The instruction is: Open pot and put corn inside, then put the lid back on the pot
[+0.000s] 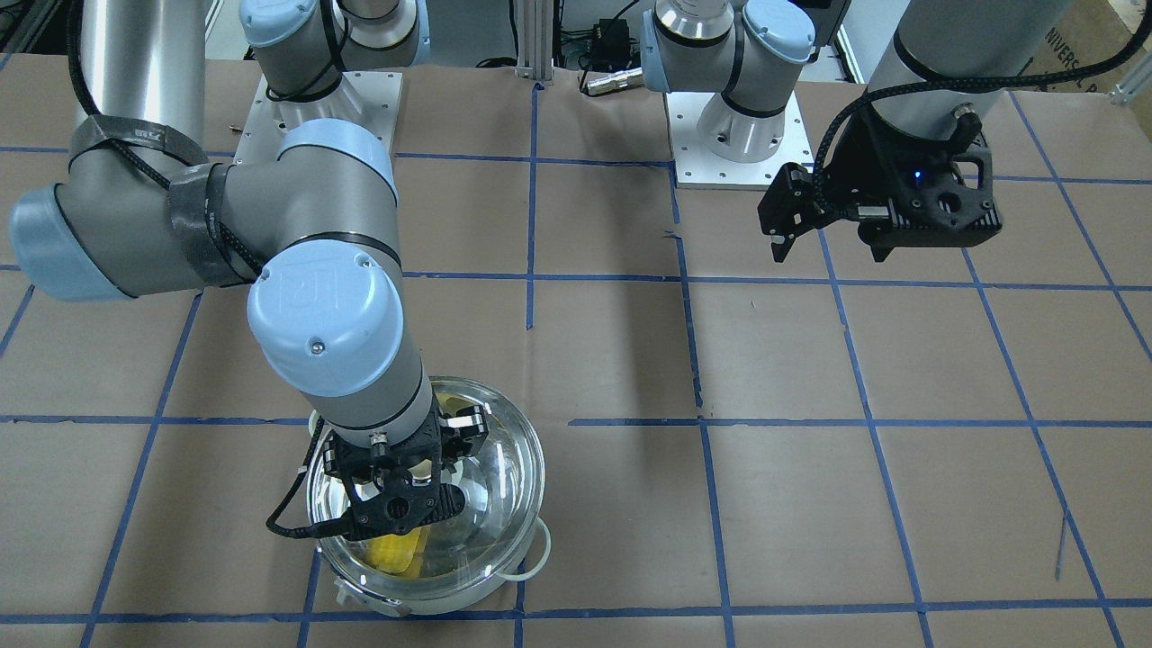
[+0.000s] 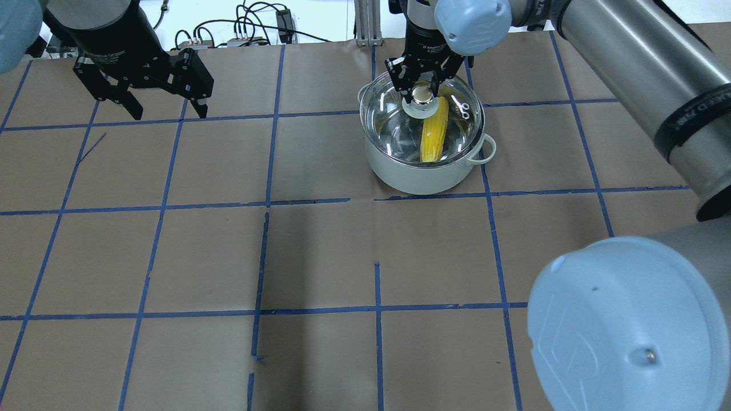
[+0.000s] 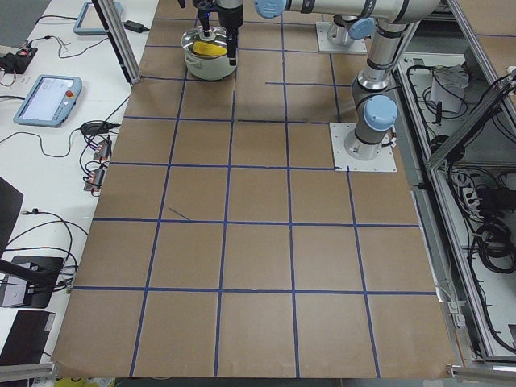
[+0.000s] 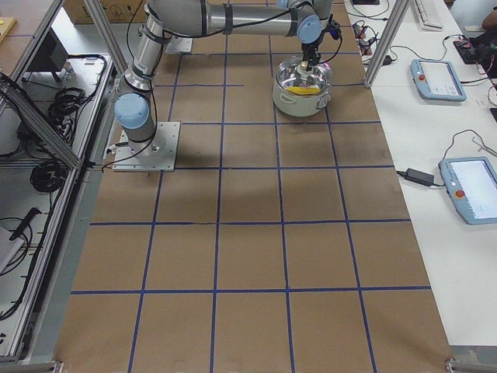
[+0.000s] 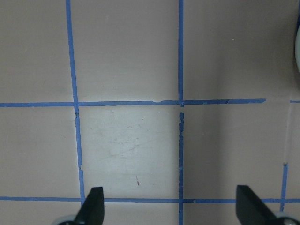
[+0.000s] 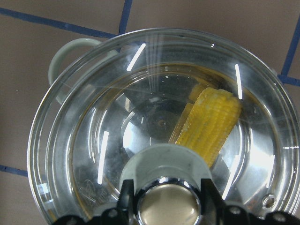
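Observation:
The steel pot (image 2: 422, 177) stands at the table's far side, right of centre. The clear glass lid (image 2: 394, 123) lies over its mouth. The yellow corn (image 2: 434, 134) lies inside, seen through the glass, also in the right wrist view (image 6: 211, 119). My right gripper (image 2: 422, 94) reaches down over the pot, and its fingers close on the lid's knob (image 6: 166, 206). My left gripper (image 2: 165, 108) hangs open and empty above the table's far left, well apart from the pot; its fingertips (image 5: 93, 206) stand wide apart.
The brown table cover (image 2: 320, 257) carries a grid of blue tape lines. The pot's pale loop handle (image 2: 485, 151) sticks out to the right. Cables and boxes (image 2: 240, 34) lie beyond the far edge. Operator tablets (image 4: 439, 78) sit on the side bench.

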Tool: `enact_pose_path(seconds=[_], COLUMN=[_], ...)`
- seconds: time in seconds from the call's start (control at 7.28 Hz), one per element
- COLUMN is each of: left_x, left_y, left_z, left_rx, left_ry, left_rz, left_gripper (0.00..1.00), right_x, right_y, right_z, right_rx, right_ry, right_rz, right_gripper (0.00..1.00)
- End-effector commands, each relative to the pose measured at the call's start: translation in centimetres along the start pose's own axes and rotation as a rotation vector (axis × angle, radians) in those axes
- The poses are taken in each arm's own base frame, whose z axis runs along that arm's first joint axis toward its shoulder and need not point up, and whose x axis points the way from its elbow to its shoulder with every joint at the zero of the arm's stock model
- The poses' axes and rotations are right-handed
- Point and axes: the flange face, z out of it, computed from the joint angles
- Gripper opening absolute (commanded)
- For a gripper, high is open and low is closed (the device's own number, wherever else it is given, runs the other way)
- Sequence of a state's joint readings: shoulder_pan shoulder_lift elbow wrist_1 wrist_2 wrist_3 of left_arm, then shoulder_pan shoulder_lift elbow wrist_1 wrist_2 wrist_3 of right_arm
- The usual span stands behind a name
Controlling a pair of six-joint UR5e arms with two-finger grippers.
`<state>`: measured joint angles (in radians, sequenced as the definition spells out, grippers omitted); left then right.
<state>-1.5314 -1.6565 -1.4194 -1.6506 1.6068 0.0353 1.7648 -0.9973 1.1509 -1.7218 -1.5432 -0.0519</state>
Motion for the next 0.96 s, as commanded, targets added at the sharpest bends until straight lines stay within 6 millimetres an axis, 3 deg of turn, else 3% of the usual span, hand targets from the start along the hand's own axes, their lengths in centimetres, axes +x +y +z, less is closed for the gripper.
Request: enact_pose_path(seconds=[0.0, 0.82], left_x=[0.11, 0.09], left_y=[0.02, 0.09], left_z=[0.13, 0.32], left_rx=[-0.003, -0.004], left_ry=[0.005, 0.002], left_rz=[-0.005, 0.001], left_gripper=[1.00, 1.00], right_x=[0.16, 0.84], right_y=[0.00, 0.02], right_z=[0.07, 0.12], right_rx=[-0.002, -0.006], right_ry=[0.000, 0.001], right_rz=[-0.001, -0.001], right_gripper=[0.34, 0.35])
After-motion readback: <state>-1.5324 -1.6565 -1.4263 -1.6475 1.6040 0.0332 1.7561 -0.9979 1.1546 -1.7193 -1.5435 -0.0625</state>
